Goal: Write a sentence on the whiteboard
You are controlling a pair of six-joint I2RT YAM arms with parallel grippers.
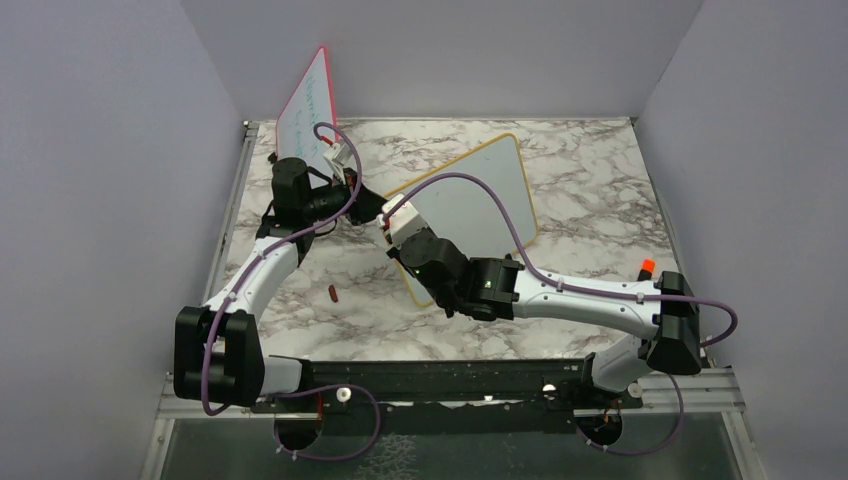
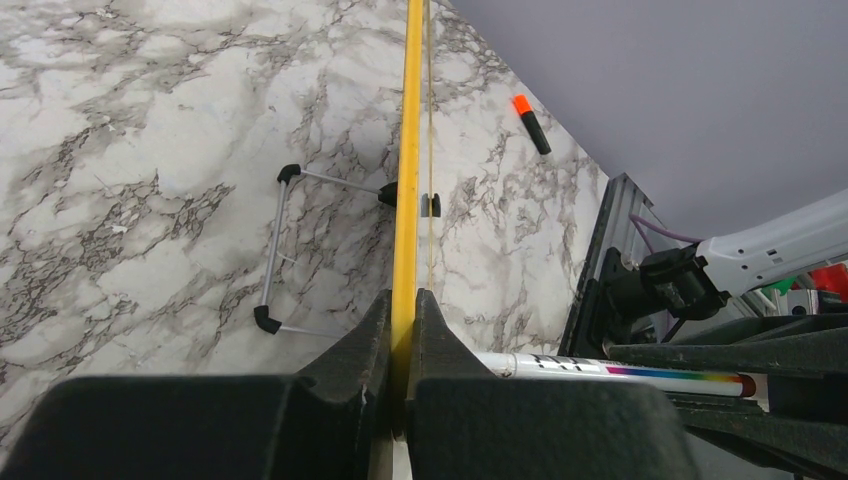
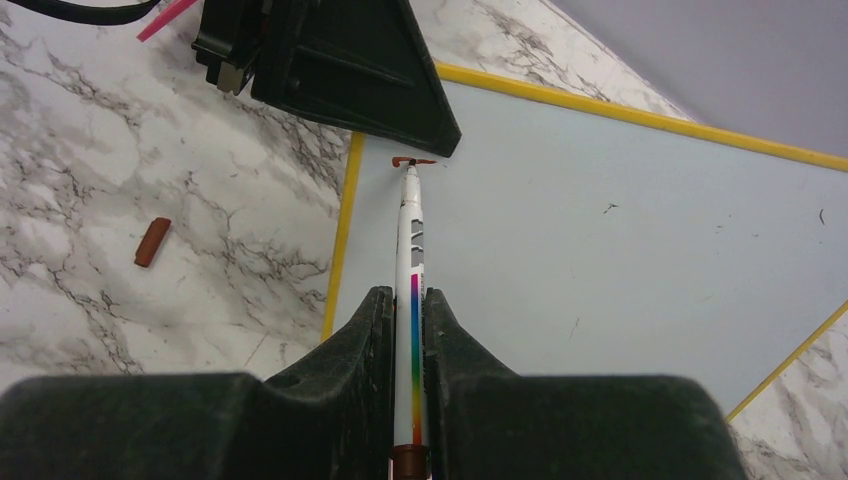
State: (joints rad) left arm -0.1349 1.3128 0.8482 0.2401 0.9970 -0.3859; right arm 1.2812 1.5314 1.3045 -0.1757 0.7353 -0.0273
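The whiteboard with its yellow-orange frame stands slanted mid-table. My left gripper is shut on the board's near-left frame edge; in the left wrist view the yellow edge runs straight out between the jaws. My right gripper is shut on a white marker with a rainbow stripe, its tip touching the board surface near the corner. A short dark red stroke sits at the tip; no words show. The marker also shows in the left wrist view.
The marker's dark red cap lies on the marble left of the board, also in the right wrist view. A red-pink-framed board leans at the back left. An orange-capped marker lies at the right. The board's wire stand rests beneath it.
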